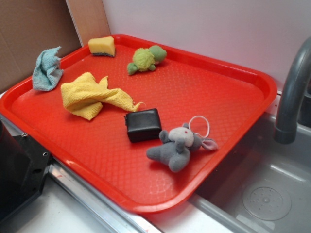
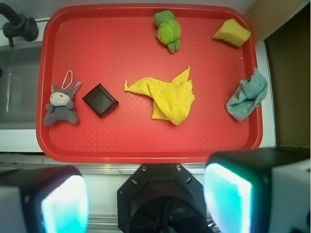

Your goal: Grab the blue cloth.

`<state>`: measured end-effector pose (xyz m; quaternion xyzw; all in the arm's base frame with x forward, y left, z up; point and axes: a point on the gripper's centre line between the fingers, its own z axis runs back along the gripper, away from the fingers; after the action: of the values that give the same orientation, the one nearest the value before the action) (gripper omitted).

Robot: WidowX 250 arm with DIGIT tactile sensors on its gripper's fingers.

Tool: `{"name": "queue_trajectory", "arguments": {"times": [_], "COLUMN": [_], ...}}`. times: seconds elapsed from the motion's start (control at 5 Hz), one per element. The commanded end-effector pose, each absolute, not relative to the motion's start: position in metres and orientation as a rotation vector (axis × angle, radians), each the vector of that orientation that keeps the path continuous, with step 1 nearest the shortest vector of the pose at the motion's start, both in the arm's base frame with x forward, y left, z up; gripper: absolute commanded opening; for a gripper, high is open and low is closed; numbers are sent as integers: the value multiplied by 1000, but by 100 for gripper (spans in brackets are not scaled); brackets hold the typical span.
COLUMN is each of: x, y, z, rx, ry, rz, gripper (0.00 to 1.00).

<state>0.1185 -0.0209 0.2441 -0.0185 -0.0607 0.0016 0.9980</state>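
Note:
The blue cloth (image 1: 47, 70) is a small light blue-teal rag, crumpled on the far left edge of the red tray (image 1: 228, 141). In the wrist view the blue cloth (image 2: 247, 95) lies at the tray's right side. My gripper (image 2: 146, 204) is high above, back over the robot base outside the tray's near rim (image 2: 146, 156). Its two fingers (image 2: 228, 201) stand wide apart with nothing between them. The gripper does not show in the exterior view.
On the tray lie a larger yellow cloth (image 1: 90, 97), a yellow sponge (image 1: 102, 46), a green plush turtle (image 1: 145, 59), a black wallet (image 1: 143, 124) and a grey plush mouse (image 1: 178, 145). A sink (image 1: 265, 194) with a grey faucet (image 1: 291, 92) is at the right.

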Motion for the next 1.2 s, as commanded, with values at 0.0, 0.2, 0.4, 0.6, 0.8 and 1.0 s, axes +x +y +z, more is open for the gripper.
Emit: {"name": "queue_trajectory", "arguments": {"times": [0.0, 0.2, 0.4, 0.6, 0.8, 1.0], "x": [119, 138, 143, 142, 143, 159], "y": [-21, 29, 75, 122, 154, 170], "z": [244, 204, 169, 142, 110, 74], "rx": [-37, -28, -34, 30, 61, 141], "ry": [-122, -88, -112, -248, -389, -361], "rz": [3, 247, 443, 690, 827, 804], "gripper": [100, 100, 100, 100, 100, 100]}}
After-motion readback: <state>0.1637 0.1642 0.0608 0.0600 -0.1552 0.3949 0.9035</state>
